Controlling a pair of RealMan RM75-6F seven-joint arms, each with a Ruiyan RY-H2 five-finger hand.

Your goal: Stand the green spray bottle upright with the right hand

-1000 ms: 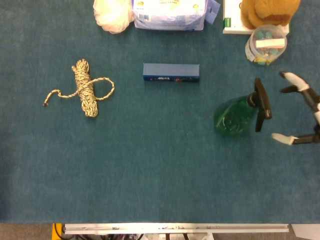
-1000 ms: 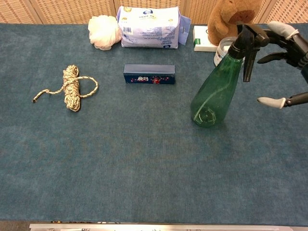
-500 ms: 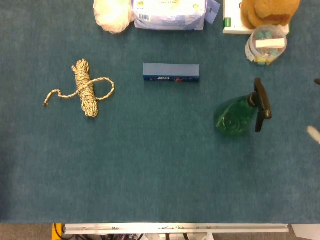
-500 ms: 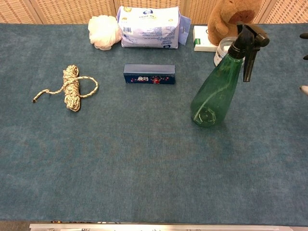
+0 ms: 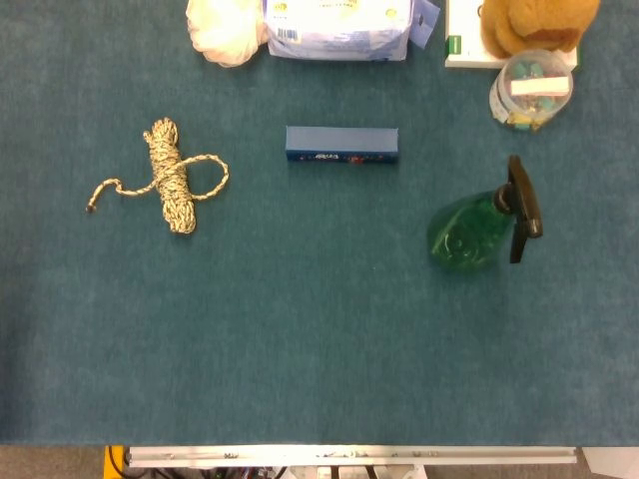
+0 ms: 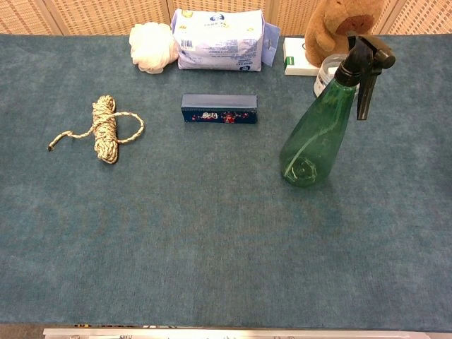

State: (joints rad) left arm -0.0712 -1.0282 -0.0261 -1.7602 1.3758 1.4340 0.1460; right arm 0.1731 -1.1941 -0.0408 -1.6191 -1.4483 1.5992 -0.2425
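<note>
The green spray bottle (image 5: 469, 231) (image 6: 316, 134) stands upright on the blue table at the right, its black trigger head (image 6: 365, 63) on top and pointing right. Nothing touches it. Neither hand shows in the head view or the chest view.
A blue box (image 5: 341, 145) lies mid-table and a coil of rope (image 5: 170, 176) at the left. Along the far edge sit a white puff (image 6: 153, 46), a tissue pack (image 6: 220, 39), a teddy bear (image 6: 340, 28) and a clear tub (image 5: 531, 90) just behind the bottle.
The right hand, open beside the bottle's head a second ago, has drawn off to the right and left both views. The bottle stays standing where it was.
</note>
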